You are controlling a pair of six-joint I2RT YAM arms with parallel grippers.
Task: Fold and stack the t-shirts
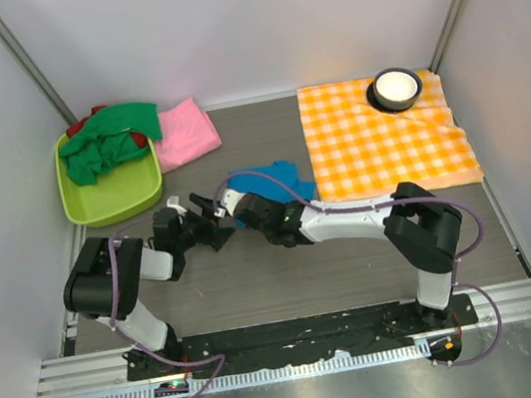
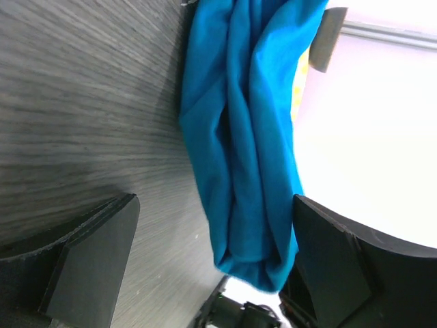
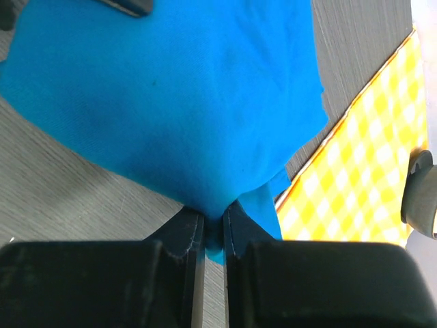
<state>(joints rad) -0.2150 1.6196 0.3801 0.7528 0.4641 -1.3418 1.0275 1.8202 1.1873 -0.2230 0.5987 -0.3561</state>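
The right gripper [image 3: 214, 219], its two fingers pressed together on a pinch of cloth, clamps the edge of the bright blue t-shirt [image 3: 171, 89], which lies crumpled on the dark wood-grain table [image 1: 258, 281] just left of the orange-and-white checked cloth [image 1: 378, 146]. Facing it, the left gripper [image 2: 212, 225] stands wide apart and holds nothing, the bunched end of the blue shirt reaching in between its fingers [image 2: 102, 239]; whether either finger touches the fabric cannot be told. At far left, a green t-shirt [image 1: 109, 138] is heaped over a red t-shirt [image 1: 77, 126] in a lime-green bin [image 1: 114, 198], with a pink t-shirt [image 1: 184, 131] lying against the bin's right side. A dark grey bowl with a white inside [image 1: 396, 87] sits on the checked cloth's far edge.
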